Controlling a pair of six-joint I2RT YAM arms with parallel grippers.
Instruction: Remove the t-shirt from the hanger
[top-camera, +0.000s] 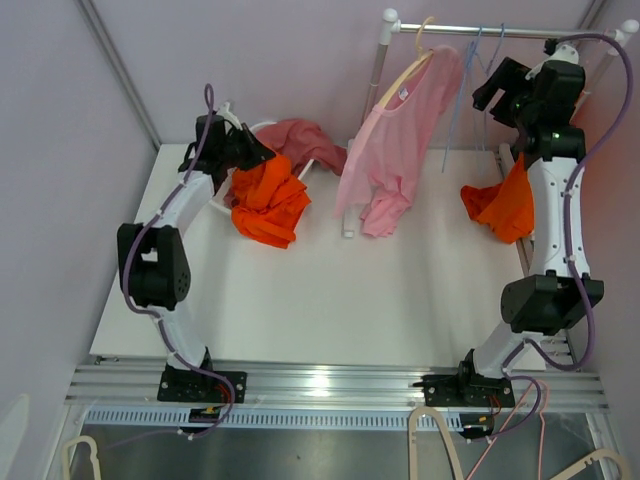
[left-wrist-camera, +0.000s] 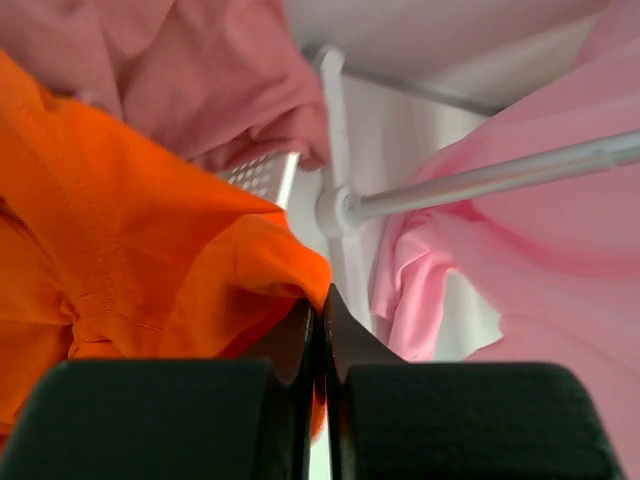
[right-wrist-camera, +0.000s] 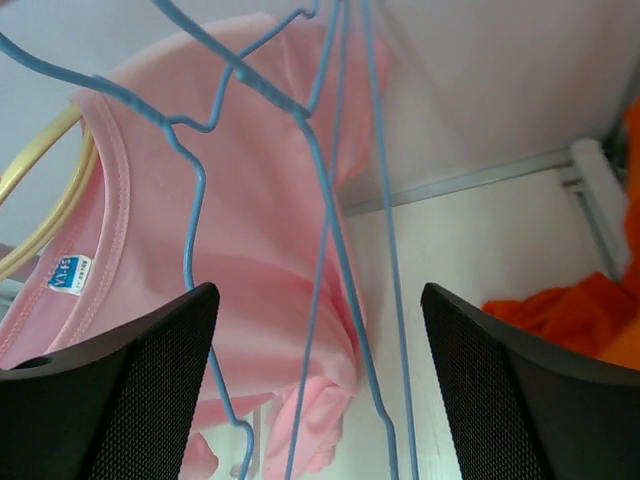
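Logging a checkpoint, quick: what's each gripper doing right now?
Left gripper: closed on the orange shirt.
Right gripper: open, holding nothing, blue hangers between its fingers.

The cream plastic hanger (right-wrist-camera: 50, 225) runs off the left edge of my right wrist view, and the rest is buried in the collar of the pale pink cloth t-shirt (right-wrist-camera: 250, 200). The small blue-and-white neck label (right-wrist-camera: 68, 275) is too small to read. From my left wrist, crumpled orange fabric (left-wrist-camera: 130, 250) hides most of the white perforated basket (left-wrist-camera: 262, 172).
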